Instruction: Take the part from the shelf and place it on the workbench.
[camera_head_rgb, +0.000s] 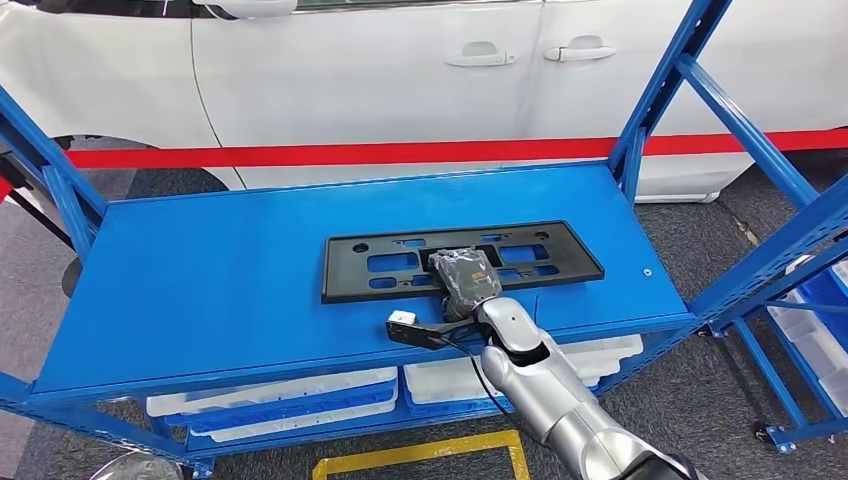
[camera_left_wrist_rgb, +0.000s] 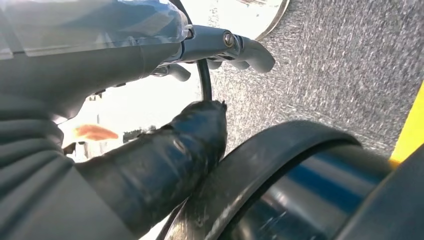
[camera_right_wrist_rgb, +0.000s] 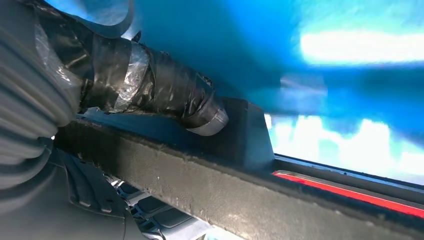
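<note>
Setting: a blue metal shelf (camera_head_rgb: 200, 270) stands on grey carpet in front of a white car (camera_head_rgb: 400, 80), a red barrier tape (camera_head_rgb: 300, 153) stretched between them.
Left hand (camera_left_wrist_rgb: 165, 150): seen in its wrist view hanging over the carpet, fingers loosely curled, holding nothing; likely idle because one arm can manage the part.
Part (camera_head_rgb: 380, 265): a flat black slotted plate lies on the shelf's top deck, right of centre, long side toward the robot, its near edge easy to reach.
Right hand (camera_head_rgb: 463, 280): wrapped in dark tape, it grips the plate at its middle, closed on it.
Writing: none legible.
</note>
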